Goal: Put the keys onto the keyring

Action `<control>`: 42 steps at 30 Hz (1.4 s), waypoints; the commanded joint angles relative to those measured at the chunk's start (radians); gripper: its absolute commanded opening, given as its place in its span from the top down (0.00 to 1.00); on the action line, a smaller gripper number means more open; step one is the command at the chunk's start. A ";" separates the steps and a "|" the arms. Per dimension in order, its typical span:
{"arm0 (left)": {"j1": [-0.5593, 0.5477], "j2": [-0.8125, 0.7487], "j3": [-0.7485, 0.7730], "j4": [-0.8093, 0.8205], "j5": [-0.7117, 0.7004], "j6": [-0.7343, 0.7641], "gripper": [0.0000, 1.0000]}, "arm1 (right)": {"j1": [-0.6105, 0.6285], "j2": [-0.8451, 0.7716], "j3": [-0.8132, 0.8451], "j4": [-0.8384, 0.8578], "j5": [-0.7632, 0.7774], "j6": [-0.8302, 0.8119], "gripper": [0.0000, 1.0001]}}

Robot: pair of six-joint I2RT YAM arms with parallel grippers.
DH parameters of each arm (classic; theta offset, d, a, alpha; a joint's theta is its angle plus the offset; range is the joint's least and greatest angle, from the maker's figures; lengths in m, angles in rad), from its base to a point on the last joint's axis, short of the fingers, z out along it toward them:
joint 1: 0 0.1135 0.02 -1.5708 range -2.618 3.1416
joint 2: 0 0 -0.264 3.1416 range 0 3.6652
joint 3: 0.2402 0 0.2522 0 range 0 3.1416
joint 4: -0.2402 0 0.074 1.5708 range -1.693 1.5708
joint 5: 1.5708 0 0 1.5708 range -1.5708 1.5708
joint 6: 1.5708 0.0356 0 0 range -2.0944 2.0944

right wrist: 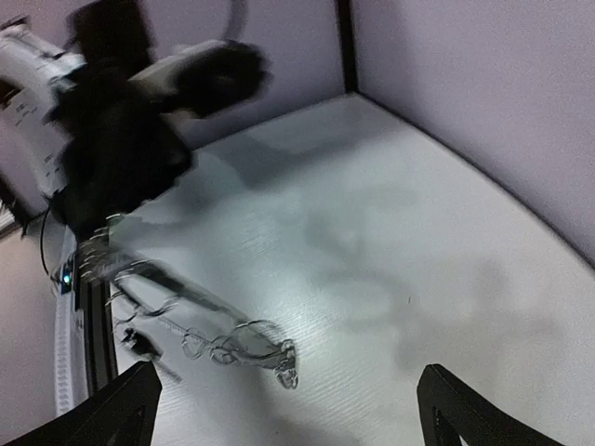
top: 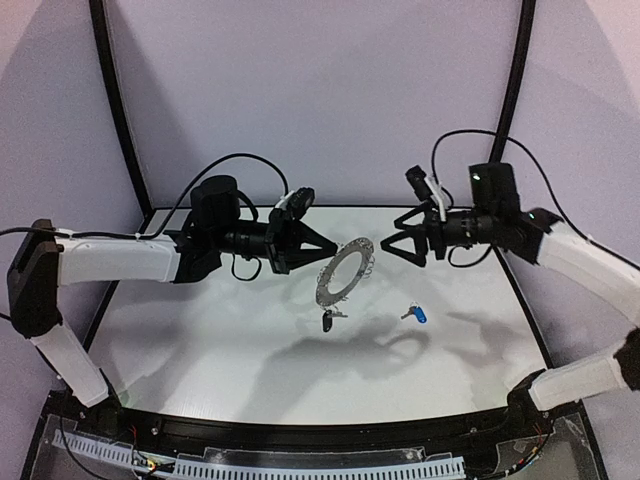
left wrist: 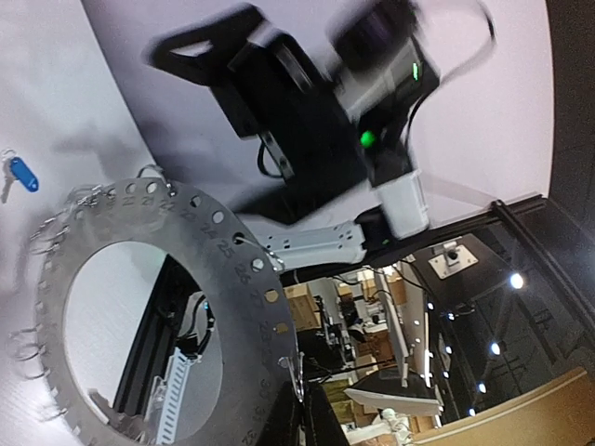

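A white table (top: pixel 200 330) is enclosed by a lilac backdrop (top: pixel 320 90), with two black poles (top: pixel 118 110) curving up at its far corners. Nothing stands between the two grippers except the keyring (top: pixel 345 270), which is lifted above the middle of the table, tilted, and casts a shadow to the near right. Its wire clips (left wrist: pixel 28 348) fringe the rim. The blue-tagged key (top: pixel 415 314) lies on the table, near and right of the ring and apart from it. The black-tagged key (top: pixel 328 321) sits just below the ring's lowest edge; whether it hangs from a clip or rests on the table cannot be told.

The left arm reaches level from the left. The left gripper (top: pixel 325 252) is pinched onto the ring's left rim. The right arm reaches in from the right, its wrist level. The right gripper (top: pixel 393 240) is just beside the ring's right rim, not touching, its fingers (right wrist: pixel 112 413) spread wide and holding nothing.
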 commanded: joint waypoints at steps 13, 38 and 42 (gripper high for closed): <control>0.003 0.131 0.026 0.432 -0.064 -0.568 0.99 | 0.266 -0.193 -0.040 0.114 -0.001 -1.006 0.34; 0.000 0.163 0.084 0.365 -0.089 -0.653 0.99 | 0.323 -0.079 -0.059 0.258 0.228 -1.114 0.65; 0.000 0.172 0.091 0.379 -0.076 -0.658 0.99 | 0.323 -0.064 -0.056 0.266 0.264 -1.109 0.68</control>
